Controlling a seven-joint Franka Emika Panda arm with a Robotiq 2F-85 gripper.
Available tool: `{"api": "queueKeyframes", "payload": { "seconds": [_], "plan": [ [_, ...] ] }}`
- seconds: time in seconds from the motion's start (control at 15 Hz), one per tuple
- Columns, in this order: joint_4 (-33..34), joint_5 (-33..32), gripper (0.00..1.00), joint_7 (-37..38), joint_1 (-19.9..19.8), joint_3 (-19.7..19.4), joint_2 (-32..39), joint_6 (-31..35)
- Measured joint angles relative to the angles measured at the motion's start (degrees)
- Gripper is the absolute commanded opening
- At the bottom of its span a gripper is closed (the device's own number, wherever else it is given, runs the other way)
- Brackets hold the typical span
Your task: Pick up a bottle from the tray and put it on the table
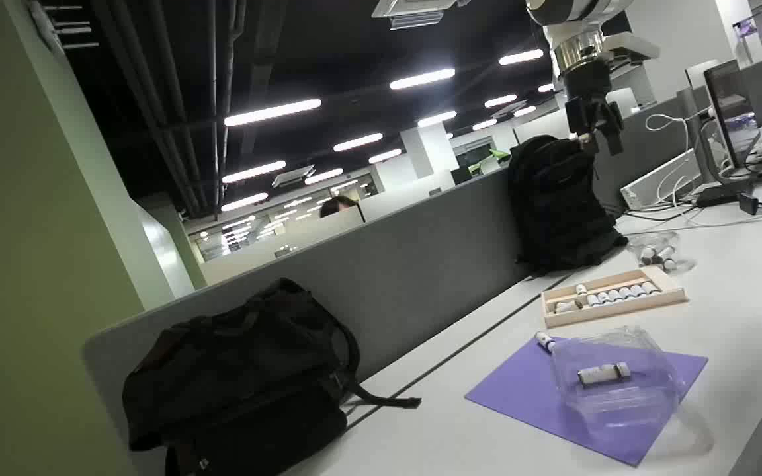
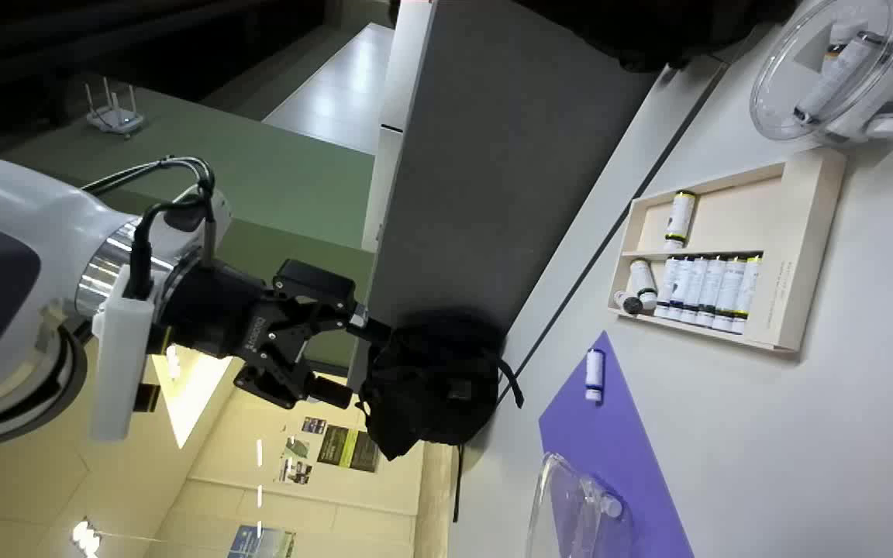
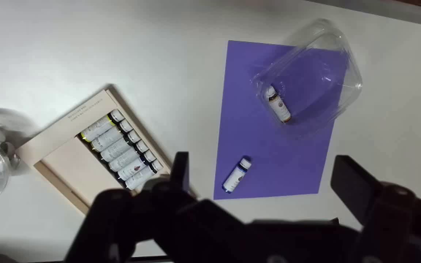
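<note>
The light tan tray (image 1: 619,313) lies on the white table (image 1: 738,291); its bare panel shows in an exterior view (image 2: 801,256) and in the wrist view (image 3: 68,122). A row of small white bottles (image 2: 710,285) fills one compartment, with a bottle lying askew beside the row. A single bottle (image 2: 680,215) lies in the other compartment. In the wrist view the row of bottles (image 3: 122,155) shows left of the jaws, partly behind a finger. My gripper (image 1: 599,140) is open and empty, high above the table; it also shows in an exterior view (image 2: 361,363) and the wrist view (image 3: 261,170).
A purple mat (image 3: 265,160) holds a loose bottle (image 3: 236,175) and a clear container (image 3: 327,84) with a bottle (image 3: 279,107) inside. Another clear container (image 2: 764,85) with several bottles stands beyond the tray. A grey partition (image 1: 434,244), a backpack (image 1: 553,205) and a black bag (image 1: 242,377) line the edge.
</note>
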Motion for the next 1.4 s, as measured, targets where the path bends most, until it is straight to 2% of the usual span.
{"api": "queueKeyframes", "payload": {
  "seconds": [0.8, 1.0, 1.4],
  "plan": [
    [0.75, 1.09, 1.00, -0.20, -0.60, 0.65, 1.23, 0.56],
    [6.02, 3.37, 1.00, -0.41, -0.70, 1.30, 8.31, 2.18],
    [24.12, 2.50, 1.00, -2.14, -3.16, 5.58, 29.81, 1.65]
  ]
}}
